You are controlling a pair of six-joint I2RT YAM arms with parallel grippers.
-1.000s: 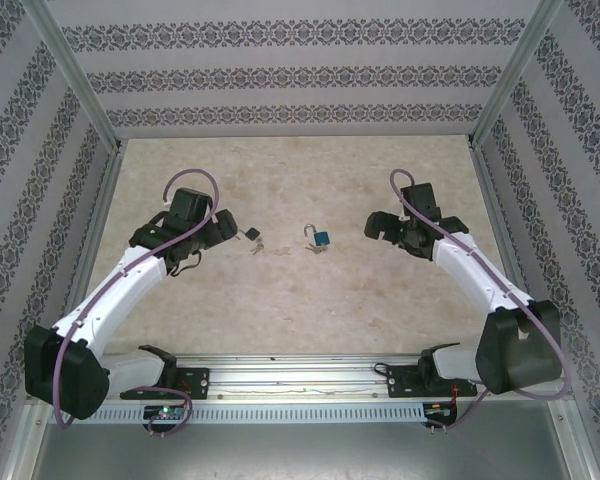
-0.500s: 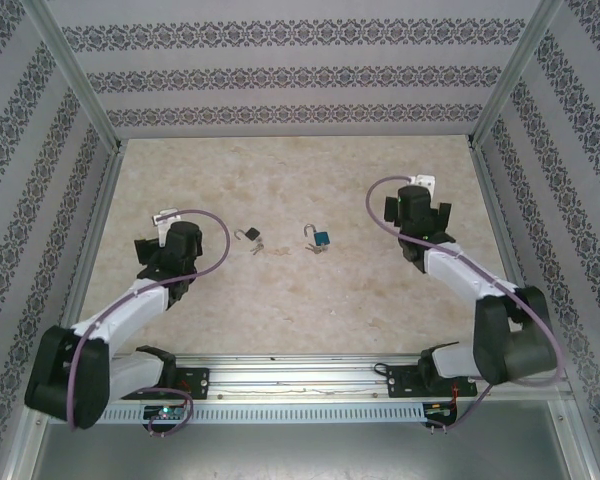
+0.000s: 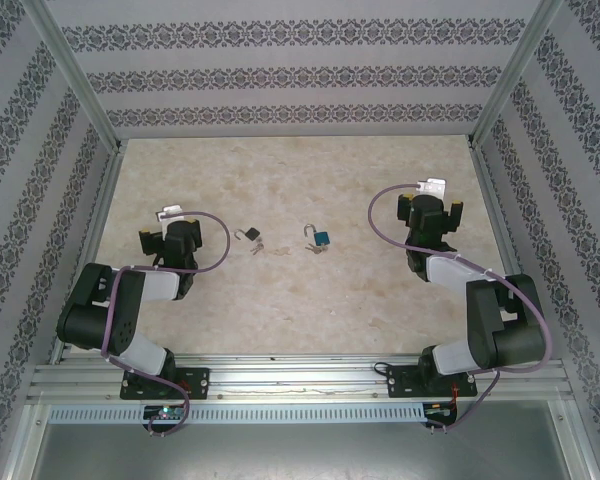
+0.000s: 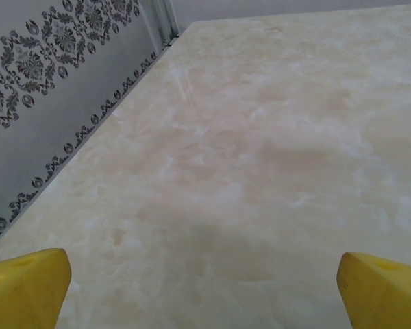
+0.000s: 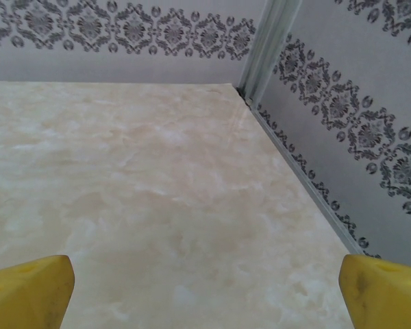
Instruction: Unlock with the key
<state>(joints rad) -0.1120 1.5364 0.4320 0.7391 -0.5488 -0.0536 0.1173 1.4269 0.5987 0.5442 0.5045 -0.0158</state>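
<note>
Two padlocks lie on the table, counted from the top view: one small dark padlock (image 3: 247, 235) left of centre, and one small blue-bodied padlock with a silver shackle (image 3: 321, 239) to its right. Each has a little cluster of pale metal at its near side: the dark lock's keys (image 3: 259, 247) and the blue lock's keys (image 3: 311, 248). They are too small for me to count, or to tell whether any sits in a keyhole. Locks and keys lie near one another, mid-table, between my two arms.

Two claws, one per arm.
- My left claw (image 4: 205, 295) is spread wide. Its yellow wedge-shaped fingertips (image 4: 24, 288) sit at the bottom corners of the left wrist view. It holds nothing and touches nothing.
- My right claw (image 5: 205, 291) is spread just as wide, its yellow tips (image 5: 383, 291) far apart. It holds nothing and touches nothing.
- Both claws are well apart from the locks and keys. My left arm is folded at the left side, my right arm at the right.

The table (image 3: 300, 310) is smooth, beige and marble-patterned, with a faint sheen. The grey walls (image 3: 280, 75) carry bands of dark damask ornament. Silver metal posts (image 3: 75, 75) stand at the corners.
</note>
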